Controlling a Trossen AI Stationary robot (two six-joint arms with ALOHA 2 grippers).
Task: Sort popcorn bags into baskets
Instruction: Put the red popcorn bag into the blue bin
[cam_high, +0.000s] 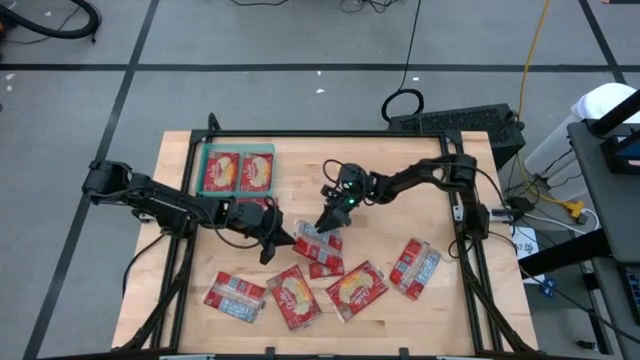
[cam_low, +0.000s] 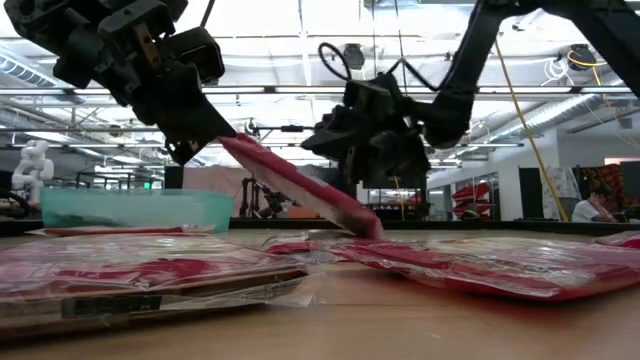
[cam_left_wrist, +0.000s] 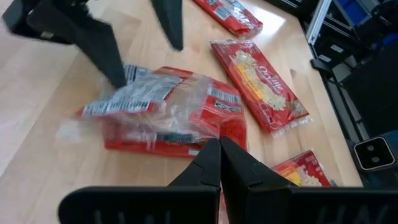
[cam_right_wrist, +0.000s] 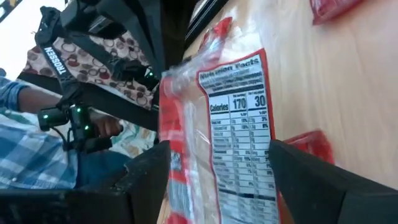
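Observation:
A red popcorn bag (cam_high: 318, 240) with a label panel is tipped up over the table's middle. My left gripper (cam_high: 287, 243) is shut on its left end. My right gripper (cam_right_wrist: 219, 149) is open; its fingers stand on either side of the bag's far end, label side (cam_right_wrist: 239, 124) facing the wrist camera. A second bag (cam_high: 325, 264) lies under the held one. The teal basket (cam_high: 238, 150) at the far left holds two bags. Several more bags (cam_high: 295, 296) lie flat along the near side. My left gripper pinches the bag's sealed end (cam_left_wrist: 214, 132) between its two shut fingers, coming slanted downward from the table's left. In the low view the bag slopes down from the fingers (cam_low: 205, 135), and its lower end (cam_low: 362, 226) rests on the bag beneath. My right gripper: I cannot tell whether its fingers touch the bag.
Flat bags lie at the near left (cam_high: 235, 297), near middle (cam_high: 355, 290) and near right (cam_high: 415, 267). Bare wood shows at the table's far right (cam_high: 420, 150) and left edge (cam_high: 165, 230). The two arms are close together over the middle.

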